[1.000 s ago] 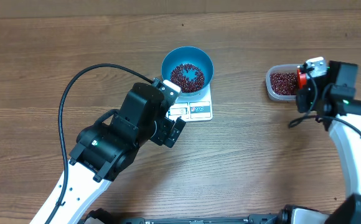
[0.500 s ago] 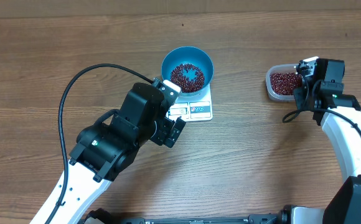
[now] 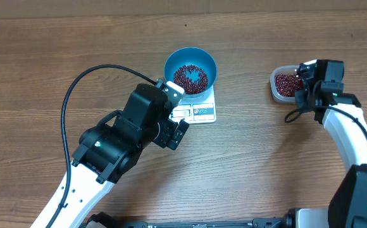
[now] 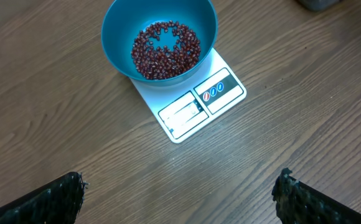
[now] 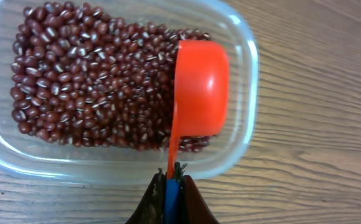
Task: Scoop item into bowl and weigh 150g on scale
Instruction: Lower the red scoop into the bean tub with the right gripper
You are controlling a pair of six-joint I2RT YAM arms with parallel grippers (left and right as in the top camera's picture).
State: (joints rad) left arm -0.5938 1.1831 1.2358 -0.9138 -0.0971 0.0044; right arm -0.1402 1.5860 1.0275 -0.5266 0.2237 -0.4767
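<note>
**A:** What sits nearest the right hand (image 5: 171, 193)?

**B:** The thin handle of an orange scoop (image 5: 199, 87); the hand is clenched on it. The scoop's cup lies over the right end of a clear tub (image 5: 250, 68), touching the heap inside.

**A:** And what is the heap?

**B:** Small dark red beans (image 5: 75, 81), glossy, many with a pale mark. They cover most of the tub's floor.

**A:** The left hand (image 4: 180, 186)?

**B:** Released. Its two dark fingers (image 4: 50, 202) are spread wide at the lower corners of its wrist view, grasping nothing, above the bare wooden surface (image 4: 56, 124).

**A:** What lies beyond it?

**B:** The white scale (image 4: 202, 102), with its display and buttons on the edge toward the hand. The blue bowl (image 4: 115, 37) stands upright on the scale's far part, with a shallow layer of the same beans across its bottom.

**A:** How do the two containers lie?

**B:** Well apart, with the tub off to the bowl's right in the overhead view.
</note>
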